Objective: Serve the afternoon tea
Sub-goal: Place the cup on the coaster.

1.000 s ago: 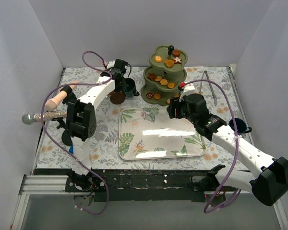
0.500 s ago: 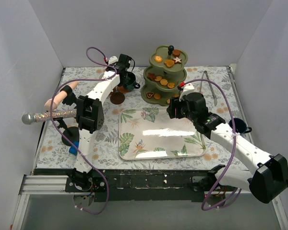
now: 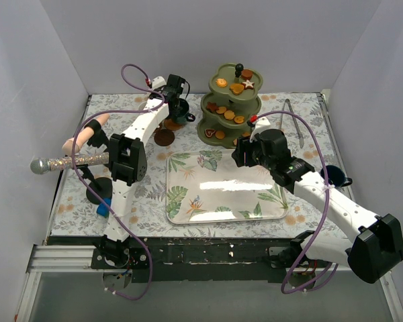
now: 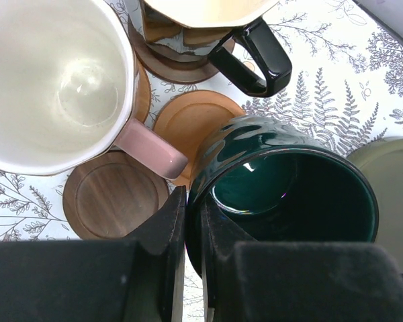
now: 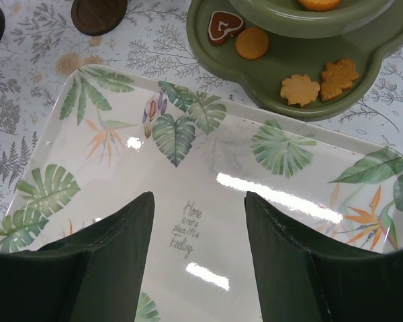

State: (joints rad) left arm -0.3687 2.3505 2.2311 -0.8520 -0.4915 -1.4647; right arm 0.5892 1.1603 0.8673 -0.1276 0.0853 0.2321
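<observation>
While the left claw (image 4: 192, 231) is clamped on the near rim of the glossy dark green ceramic mug (image 4: 289, 194), one finger inside and one outside, that mug stands upright, mouth up, just ahead of the claw and to its right. Left of the claw, the pink-handled mug (image 4: 60, 80), white inside, points its handle toward the claw, over round brown wooden coasters (image 4: 114, 194). The right claw (image 5: 198, 221) is spread apart above the leaf-printed tray (image 5: 121, 134), with the olive-green tiered stand (image 5: 275, 67) ahead of it.

Bright, even overhead light is throwing white glare streaks across the glossy tray (image 3: 188, 201) and leaving only soft shadows. The right pincer's fingers (image 5: 107, 268), nearest the lens, are showing dark and slightly blurred.
</observation>
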